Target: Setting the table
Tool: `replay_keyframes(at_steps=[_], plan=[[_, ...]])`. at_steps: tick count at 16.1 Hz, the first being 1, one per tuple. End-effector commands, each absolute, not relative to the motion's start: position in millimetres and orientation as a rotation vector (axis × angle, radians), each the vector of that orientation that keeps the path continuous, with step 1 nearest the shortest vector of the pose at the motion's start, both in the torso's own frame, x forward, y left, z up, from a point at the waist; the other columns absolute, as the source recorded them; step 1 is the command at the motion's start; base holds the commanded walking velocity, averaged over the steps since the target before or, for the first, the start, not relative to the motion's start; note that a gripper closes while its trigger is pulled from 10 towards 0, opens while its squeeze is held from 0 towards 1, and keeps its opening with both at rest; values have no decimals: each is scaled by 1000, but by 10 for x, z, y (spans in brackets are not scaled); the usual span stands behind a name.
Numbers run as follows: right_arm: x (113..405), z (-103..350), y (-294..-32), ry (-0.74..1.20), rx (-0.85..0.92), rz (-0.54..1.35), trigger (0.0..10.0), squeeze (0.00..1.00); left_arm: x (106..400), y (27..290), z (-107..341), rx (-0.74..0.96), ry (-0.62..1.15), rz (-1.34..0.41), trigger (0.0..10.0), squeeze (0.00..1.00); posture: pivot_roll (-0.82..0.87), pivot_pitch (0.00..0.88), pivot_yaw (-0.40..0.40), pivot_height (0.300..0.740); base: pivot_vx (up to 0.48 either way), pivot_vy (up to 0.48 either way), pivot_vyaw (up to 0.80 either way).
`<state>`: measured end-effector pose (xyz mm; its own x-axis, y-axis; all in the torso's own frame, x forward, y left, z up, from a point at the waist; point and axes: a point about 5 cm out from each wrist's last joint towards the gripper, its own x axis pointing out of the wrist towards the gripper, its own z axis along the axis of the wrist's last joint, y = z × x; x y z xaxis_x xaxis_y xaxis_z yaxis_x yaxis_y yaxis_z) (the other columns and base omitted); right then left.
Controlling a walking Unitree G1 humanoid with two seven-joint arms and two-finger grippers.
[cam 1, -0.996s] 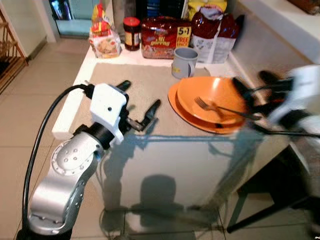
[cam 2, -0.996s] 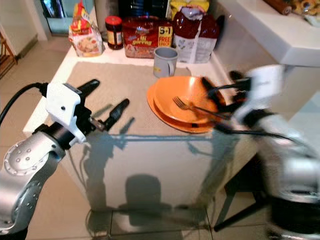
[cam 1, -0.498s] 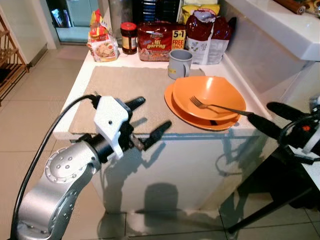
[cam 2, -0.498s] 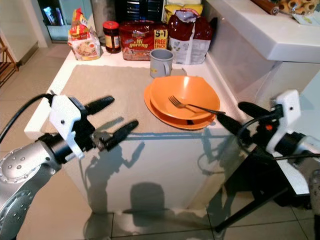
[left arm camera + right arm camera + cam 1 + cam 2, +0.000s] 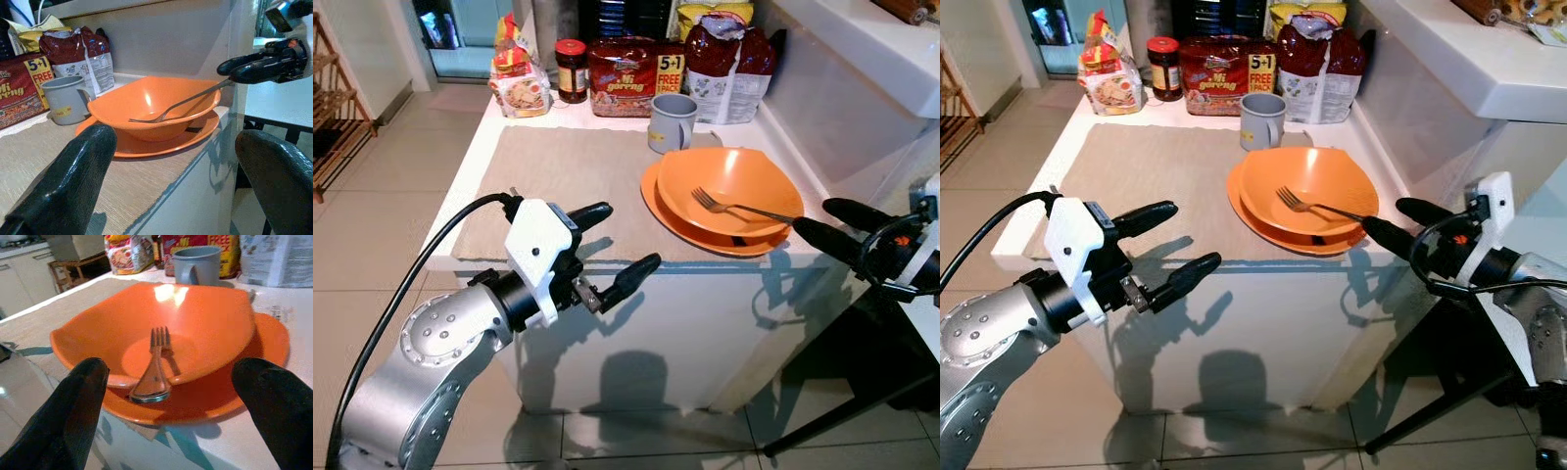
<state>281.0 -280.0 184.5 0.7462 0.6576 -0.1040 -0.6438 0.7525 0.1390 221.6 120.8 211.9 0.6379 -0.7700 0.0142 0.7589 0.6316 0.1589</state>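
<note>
White counter (image 5: 558,162), fork (image 5: 744,208) lying in the bowl (image 5: 729,186). Right gripper (image 5: 1400,223) hovering wide at its 3 o'clock; left gripper (image 5: 607,245) wide too.

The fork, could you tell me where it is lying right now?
The fork rests in the orange bowl, tines inward, its handle over the rim toward the open right gripper.
</note>
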Motion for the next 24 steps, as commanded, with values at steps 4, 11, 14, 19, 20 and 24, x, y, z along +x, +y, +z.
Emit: replay_keyframes(at_steps=[4,11,14,19,20,24], plan=[[2861,1857,-2793,138,82,740,7490,0,2182,1192,2119,149,-71,-911,10000,0,87,0,-42,740,0,0,0],[2958,1804,-2725,130,93,739,0,0,2188,1177,2126,150,-70,-908,10000,0,93,0,-46,740,0,0,0],[2973,1811,-2720,125,96,742,0,0,2185,1170,2127,150,-70,-913,10000,0,91,0,-44,740,0,0,0],[2991,1799,-2686,134,89,755,0,0,2186,1162,2127,149,-70,-916,10000,0,92,0,-47,740,0,0,0],[2994,1796,-2682,137,86,758,0,0,2186,1161,2127,148,-70,-916,10000,0,92,0,-47,740,0,0,0],[2993,1789,-2657,147,82,778,0,0,2189,1166,2124,151,-69,-918,10000,0,91,0,-47,740,0,0,0]])
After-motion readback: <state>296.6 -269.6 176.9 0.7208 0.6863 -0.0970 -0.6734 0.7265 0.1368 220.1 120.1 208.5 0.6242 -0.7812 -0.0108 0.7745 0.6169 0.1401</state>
